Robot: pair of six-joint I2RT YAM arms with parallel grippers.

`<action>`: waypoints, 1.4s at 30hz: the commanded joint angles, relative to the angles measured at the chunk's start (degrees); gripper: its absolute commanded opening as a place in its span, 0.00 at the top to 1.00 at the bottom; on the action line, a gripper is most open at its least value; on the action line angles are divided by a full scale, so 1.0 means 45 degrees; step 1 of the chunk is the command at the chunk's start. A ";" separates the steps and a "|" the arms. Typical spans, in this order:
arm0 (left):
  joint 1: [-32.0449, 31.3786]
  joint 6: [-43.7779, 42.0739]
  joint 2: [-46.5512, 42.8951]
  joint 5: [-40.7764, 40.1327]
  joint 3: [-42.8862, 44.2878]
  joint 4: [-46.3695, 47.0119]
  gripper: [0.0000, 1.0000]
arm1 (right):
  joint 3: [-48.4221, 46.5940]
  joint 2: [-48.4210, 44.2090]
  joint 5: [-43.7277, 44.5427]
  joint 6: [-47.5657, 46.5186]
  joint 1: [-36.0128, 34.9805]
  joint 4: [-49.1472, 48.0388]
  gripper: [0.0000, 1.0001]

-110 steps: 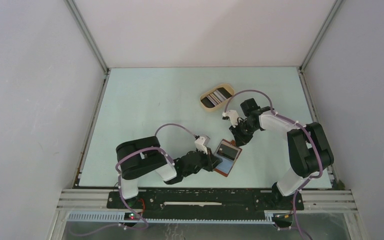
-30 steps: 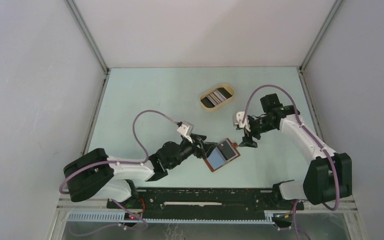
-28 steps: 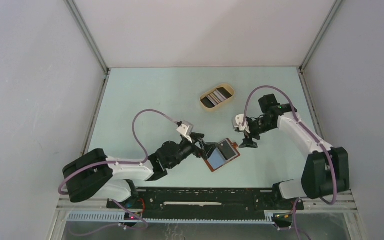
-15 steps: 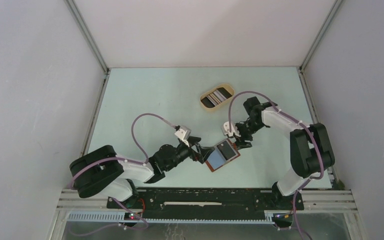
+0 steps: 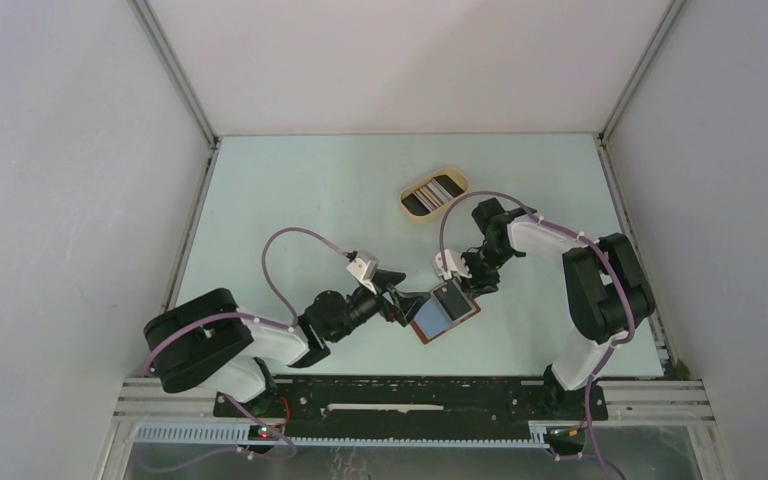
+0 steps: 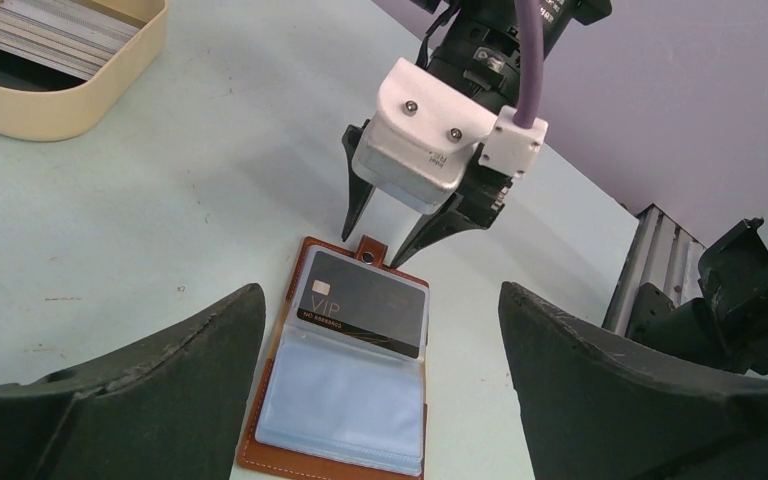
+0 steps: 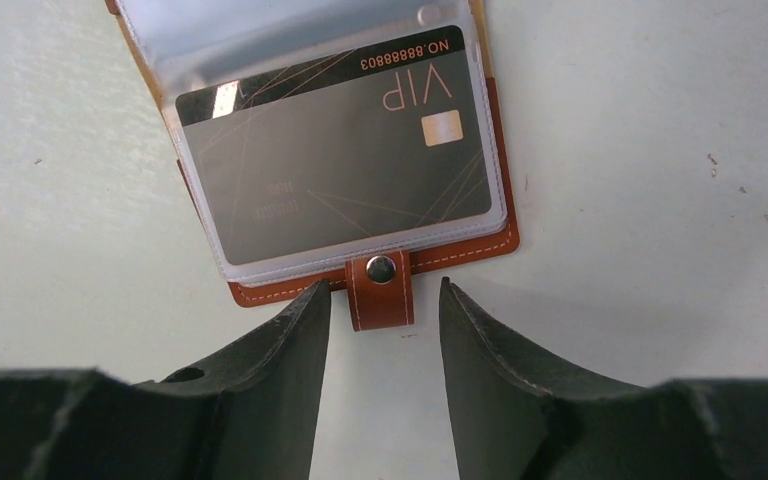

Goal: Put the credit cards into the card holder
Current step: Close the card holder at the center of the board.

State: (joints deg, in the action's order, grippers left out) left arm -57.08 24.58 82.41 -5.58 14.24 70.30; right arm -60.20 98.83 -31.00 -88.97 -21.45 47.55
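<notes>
The card holder (image 5: 442,315) lies open on the table, reddish-brown with clear sleeves (image 6: 340,400). A black VIP credit card (image 6: 365,305) (image 7: 340,170) sits in the sleeve nearest the closing tab (image 7: 380,290). My left gripper (image 5: 407,300) (image 6: 380,290) is open wide at the holder's left end and holds nothing. At the far end, my right gripper (image 5: 458,283) (image 7: 383,285) is open, one finger on each side of the tab. A small gap shows on both sides. More credit cards (image 5: 434,192) (image 6: 50,25) stand stacked in the beige tray.
The beige oval tray (image 5: 406,210) (image 6: 70,110) stands behind the holder, toward the back of the table. An aluminium rail (image 6: 660,270) runs along the table's near edge. The grey enclosure walls (image 5: 80,200) close in the left, right and back.
My right gripper came in from the right to the holder's tab and its jaws narrowed. My left jaws spread wider and the arm drew back slightly. The holder stayed put.
</notes>
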 commanded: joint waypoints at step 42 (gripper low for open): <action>0.0635 0.0840 0.1077 0.1458 0.0108 0.1335 0.46 | -0.0521 -0.0058 -0.1861 0.1749 0.1025 -0.0142 0.69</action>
State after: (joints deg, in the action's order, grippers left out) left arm -55.35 26.94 86.26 -1.89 14.24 72.88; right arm -60.42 99.44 -37.17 -82.52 -17.56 46.39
